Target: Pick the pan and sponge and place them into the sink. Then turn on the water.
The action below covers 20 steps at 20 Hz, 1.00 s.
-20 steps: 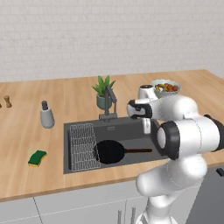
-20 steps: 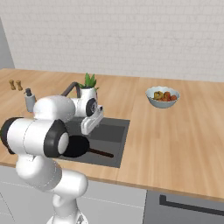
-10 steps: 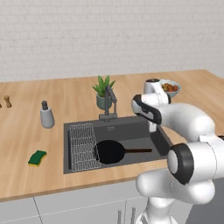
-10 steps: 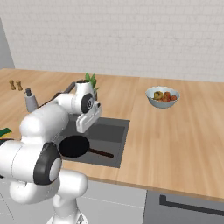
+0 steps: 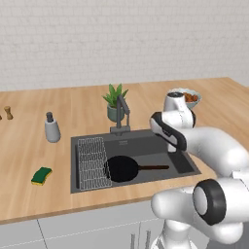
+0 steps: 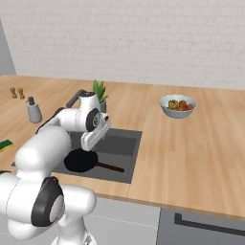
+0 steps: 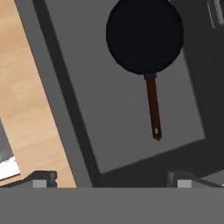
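Round black frying pan (image 5: 122, 168) lies in dark grey sink (image 5: 185, 164) – claw (image 7: 111, 178) apart, empty – green-yellow sponge (image 5: 41, 176) left on worktop (image 5: 29, 155), likely next.

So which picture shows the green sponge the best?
The left base view. There the whole sponge lies in the open on the counter, left of the sink, green top and yellow side both plain. In the right base view just a cut-off sliver shows at the left edge.
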### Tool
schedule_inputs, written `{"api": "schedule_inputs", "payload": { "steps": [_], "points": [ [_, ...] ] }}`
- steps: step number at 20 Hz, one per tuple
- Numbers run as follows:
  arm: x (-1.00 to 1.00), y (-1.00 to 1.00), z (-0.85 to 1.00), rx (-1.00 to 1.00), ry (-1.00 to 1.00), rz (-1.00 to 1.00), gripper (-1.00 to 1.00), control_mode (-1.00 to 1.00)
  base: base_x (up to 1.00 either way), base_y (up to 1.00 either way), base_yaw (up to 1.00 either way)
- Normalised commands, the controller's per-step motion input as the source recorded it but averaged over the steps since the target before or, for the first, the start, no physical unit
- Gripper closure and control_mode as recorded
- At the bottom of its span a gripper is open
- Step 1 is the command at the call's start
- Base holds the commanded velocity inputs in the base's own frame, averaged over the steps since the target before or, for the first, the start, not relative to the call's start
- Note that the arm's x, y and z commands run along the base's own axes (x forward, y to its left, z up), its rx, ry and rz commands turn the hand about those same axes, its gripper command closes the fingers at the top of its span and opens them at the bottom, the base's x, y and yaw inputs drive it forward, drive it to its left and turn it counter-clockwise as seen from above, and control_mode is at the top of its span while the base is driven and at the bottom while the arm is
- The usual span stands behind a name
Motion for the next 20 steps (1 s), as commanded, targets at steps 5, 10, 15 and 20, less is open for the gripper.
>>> {"api": "schedule_inputs", "payload": {
  "steps": [5,10,15,20],
  "points": [
    [-0.09,-0.05,0.13,0.07,-0.01,-0.29,-1.00,-1.00,0.00,0.00,0.00],
    [0.00,-0.01,0.31,0.07,0.09,-0.40,-1.00,-1.00,0.00,0.00,0.00],
    [0.03,0.00,0.19,0.00,0.17,-0.45,-1.00,-1.00,0.00,0.00,0.00],
    [0.00,-0.10,0.12,0.01,0.09,-0.44,-1.00,-1.00,0.00,0.00,0.00]
  ]
}}
